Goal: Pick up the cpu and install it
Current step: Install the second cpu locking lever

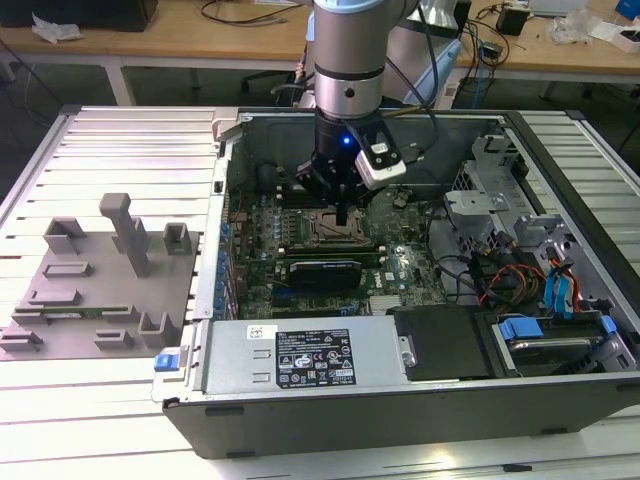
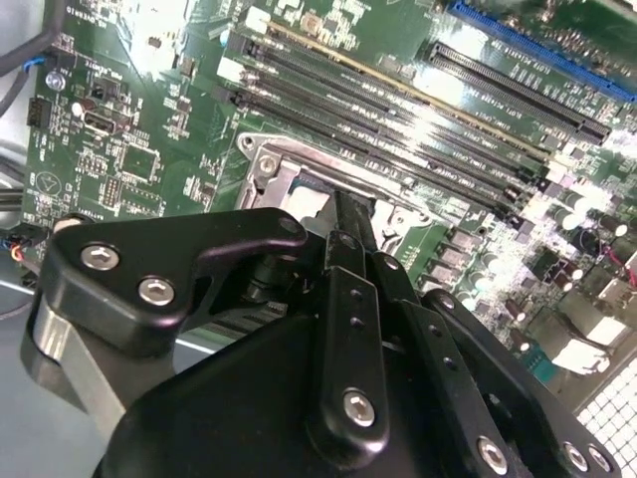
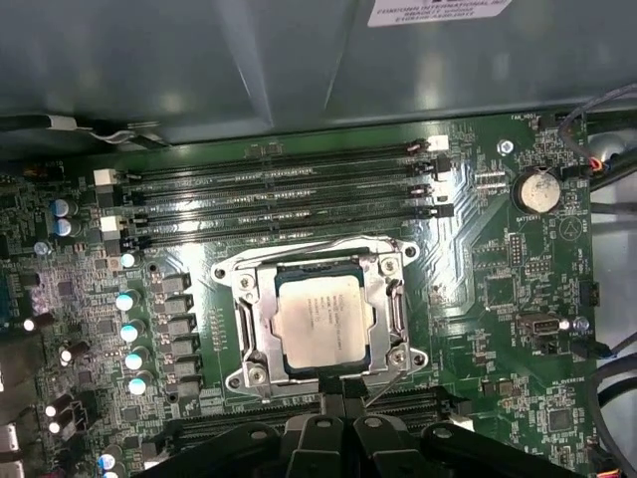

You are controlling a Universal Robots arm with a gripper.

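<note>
Up close, black gripper (image 3: 338, 393) linkage, fingers drawn together with nothing between them, tip low at the near edge of the cpu (image 3: 320, 324). Lies flat inside the socket (image 3: 249, 329), silvery top up, metal frame around all four sides. Looks like the seating step, chip already placed; cannot say for sure whether the tip touches it or hangs just above. Calls for purely vertical travel, no sideways drag across the lid. Hemmed in by memory slots (image 3: 279, 194) on two opposite sides of the socket and capacitors (image 3: 129, 329) along another. Free room straight overhead, as seen in the exterior view with the case wall (image 1: 232, 150) standing well apart.
</note>
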